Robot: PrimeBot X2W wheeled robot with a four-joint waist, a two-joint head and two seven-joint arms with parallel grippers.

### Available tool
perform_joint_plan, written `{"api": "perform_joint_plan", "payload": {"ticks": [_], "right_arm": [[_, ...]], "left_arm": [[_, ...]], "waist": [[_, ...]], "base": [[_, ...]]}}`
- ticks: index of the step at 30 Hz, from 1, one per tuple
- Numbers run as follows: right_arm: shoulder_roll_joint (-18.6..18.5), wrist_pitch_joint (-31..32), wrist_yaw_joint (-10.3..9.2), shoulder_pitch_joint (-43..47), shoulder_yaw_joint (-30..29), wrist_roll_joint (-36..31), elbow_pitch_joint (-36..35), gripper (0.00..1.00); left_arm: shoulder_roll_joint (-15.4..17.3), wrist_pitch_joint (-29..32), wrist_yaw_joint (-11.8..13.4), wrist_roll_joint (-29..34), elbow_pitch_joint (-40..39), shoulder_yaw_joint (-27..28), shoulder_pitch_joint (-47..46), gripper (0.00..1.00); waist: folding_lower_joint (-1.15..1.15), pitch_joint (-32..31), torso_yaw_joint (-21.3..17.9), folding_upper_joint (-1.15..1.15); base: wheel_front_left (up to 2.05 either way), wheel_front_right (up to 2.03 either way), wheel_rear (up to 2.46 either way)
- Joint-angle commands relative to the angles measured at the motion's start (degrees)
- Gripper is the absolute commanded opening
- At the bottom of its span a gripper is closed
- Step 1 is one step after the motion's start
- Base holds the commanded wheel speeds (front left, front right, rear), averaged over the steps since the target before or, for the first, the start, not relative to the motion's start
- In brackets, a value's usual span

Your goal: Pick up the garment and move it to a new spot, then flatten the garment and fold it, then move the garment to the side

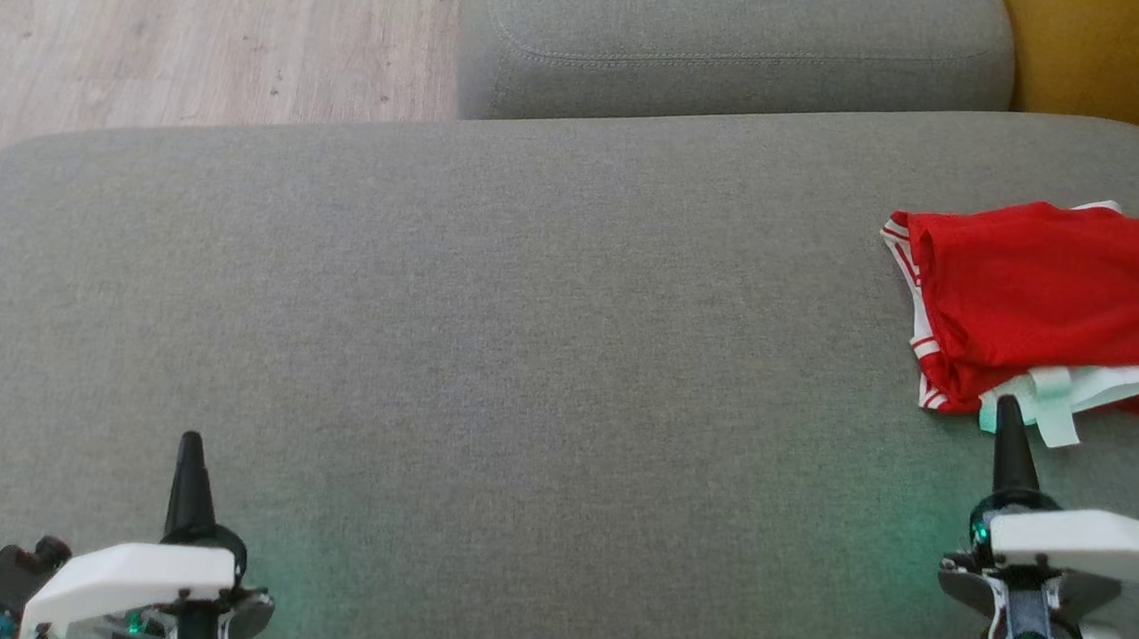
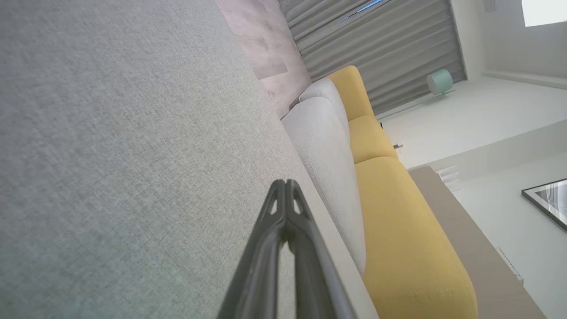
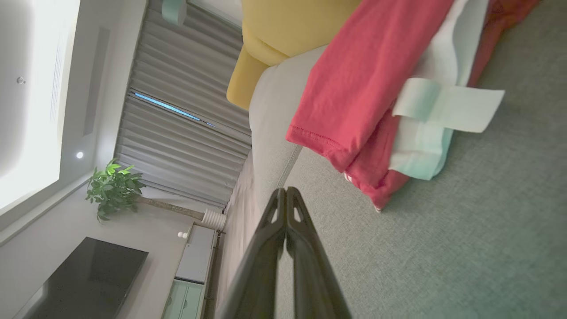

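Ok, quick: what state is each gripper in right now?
Left gripper: shut, holding nothing, over the bare grey cushion.
Right gripper: shut, holding nothing, close to the red garment.

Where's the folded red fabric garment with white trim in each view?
Head view: folded red fabric garment at the right edge, just beyond the right hand.
Right wrist view: upper centre to right, ahead of that shut hand.
Left wrist view: looks along the grey woven seat cushion toward the yellow sofa.
Shared landmark: that grey cushion.
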Motion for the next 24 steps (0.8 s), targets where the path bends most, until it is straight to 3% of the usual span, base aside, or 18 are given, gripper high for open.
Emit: {"api": "perform_joint_plan", "payload": {"ticks": [1, 24], "right_arm": [[-0.2, 0.4, 0.15, -1.3, 0.3, 1.3, -2.3, 0.00], [-0.2, 4.2, 0.19, -0.4, -1.8, 15.2, -4.9, 0.00]], "left_arm": [[0.3, 0.4, -0.2, -1.1, -2.2, 2.1, -3.1, 0.00], [0.4, 4.3, -0.3, -13.7, -2.8, 4.3, -3.7, 0.00]], "waist": [[0.00, 0.0, 0.0, 0.00], [0.00, -0.3, 0.2, 0.00]], "base": [[0.00, 0.00, 0.00], [0.00, 0.00, 0.00]]}}
